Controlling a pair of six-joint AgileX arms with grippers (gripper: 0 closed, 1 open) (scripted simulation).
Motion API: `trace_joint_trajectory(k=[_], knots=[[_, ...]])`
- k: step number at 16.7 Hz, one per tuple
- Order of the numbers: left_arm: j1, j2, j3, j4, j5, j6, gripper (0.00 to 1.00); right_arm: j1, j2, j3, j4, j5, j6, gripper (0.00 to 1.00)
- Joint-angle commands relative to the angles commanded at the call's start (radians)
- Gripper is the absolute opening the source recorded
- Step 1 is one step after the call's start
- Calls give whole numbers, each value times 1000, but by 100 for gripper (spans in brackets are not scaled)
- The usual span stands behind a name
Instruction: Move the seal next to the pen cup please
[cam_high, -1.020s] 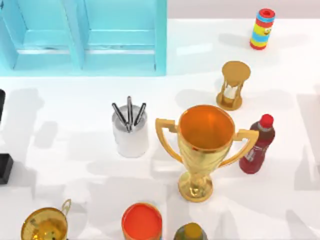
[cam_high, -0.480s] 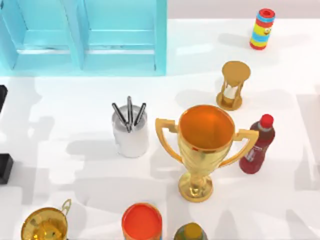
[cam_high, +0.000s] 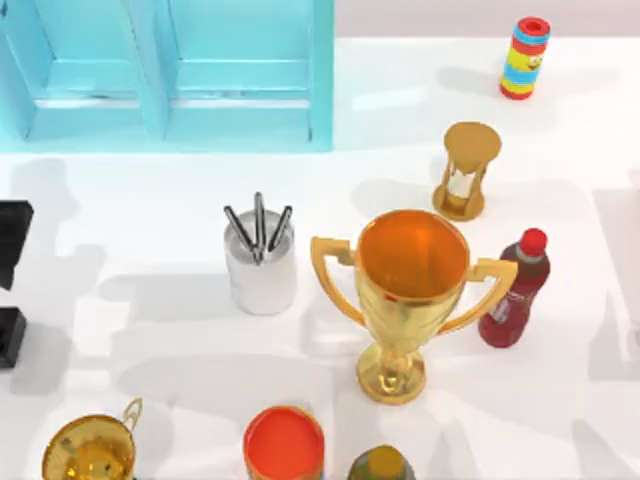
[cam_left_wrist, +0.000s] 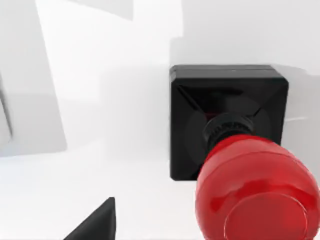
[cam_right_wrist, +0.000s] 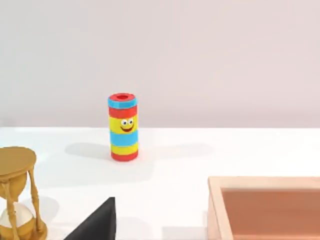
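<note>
Broadly, the white surface (cam_high: 150, 200) carries everything, with a pale blue cabinet (cam_high: 165, 70) along its far left. A tall gold trophy (cam_high: 410, 290) stands at the middle, and the pen cup (cam_high: 260, 270), white with three dark pens upright in it, is just to the trophy's left, apart from it. A red-capped bottle (cam_high: 515, 290) stands right of the trophy, an hourglass (cam_high: 465, 170) behind it, and a striped toy cylinder (cam_high: 525, 58) at the far right.

The left arm (cam_high: 12, 243) reaches in at the surface's left edge. The seal (cam_left_wrist: 245, 150) stands upright on bare surface beneath the left gripper (cam_left_wrist: 97, 226), ungrasped; whether that gripper is spread or pressed together I cannot tell. The right gripper (cam_right_wrist: 97, 226) is parked facing the toy cylinder, and its state likewise cannot be told.
</note>
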Motion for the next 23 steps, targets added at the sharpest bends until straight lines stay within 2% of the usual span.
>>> trace_joint_trajectory(k=[5,10,23], knots=[[3,53,-156,210,0,5,100,0,0,0,0,0,0,100],[4,57,-169,225,0,5,100,0,0,0,0,0,0,100],[4,57,-169,225,0,5,2,0,0,0,0,0,0,100]])
